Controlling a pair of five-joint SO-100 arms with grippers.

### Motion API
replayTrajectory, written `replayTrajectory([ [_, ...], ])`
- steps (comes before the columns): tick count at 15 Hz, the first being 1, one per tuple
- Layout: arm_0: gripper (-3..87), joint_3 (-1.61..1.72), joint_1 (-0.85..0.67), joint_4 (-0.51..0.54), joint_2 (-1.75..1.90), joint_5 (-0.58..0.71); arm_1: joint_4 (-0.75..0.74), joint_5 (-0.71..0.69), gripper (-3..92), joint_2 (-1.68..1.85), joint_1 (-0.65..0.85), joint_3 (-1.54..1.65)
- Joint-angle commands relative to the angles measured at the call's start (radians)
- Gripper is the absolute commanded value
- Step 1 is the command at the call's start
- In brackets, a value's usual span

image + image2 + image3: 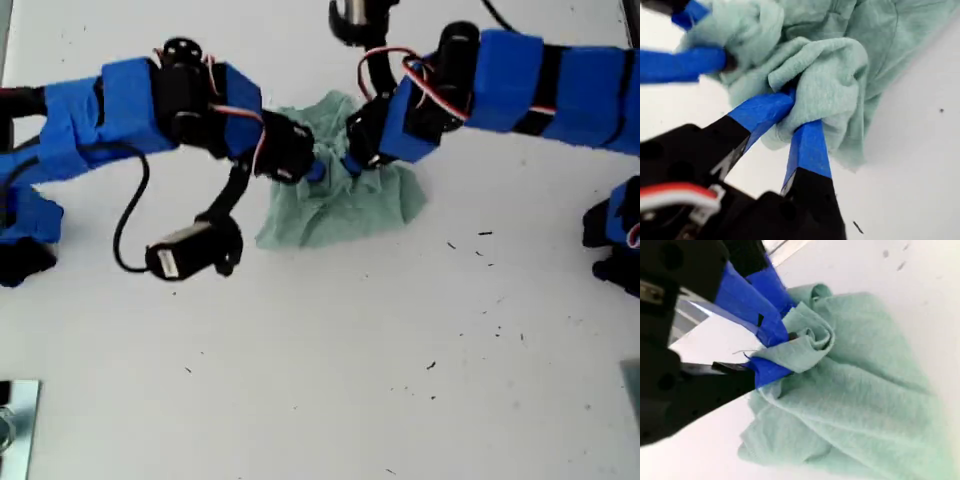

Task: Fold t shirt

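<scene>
Holding a crumpled t shirt between two pincers

Item: t shirt (335, 195), bunched on the white desk (320, 380). My first pincer (790, 107) and my second pincer (782, 357) each clamp a cloth fold, meeting over the t shirt, seemingly to pull it flat.

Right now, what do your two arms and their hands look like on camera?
Both arms are black-jointed and wrapped in bright blue tape, with red and white wires looping over the joints and a black cable trailing. My first hand and second hand have black bodies with blue-taped fingers.
</scene>
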Motion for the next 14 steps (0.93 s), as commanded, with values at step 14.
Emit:
replayTrajectory([
  [14, 1.2, 1.896, -0.055, -0.512, 1.862, -0.293, -0.014, 0.305, 2.2, 2.016, 0.146, 1.712],
])
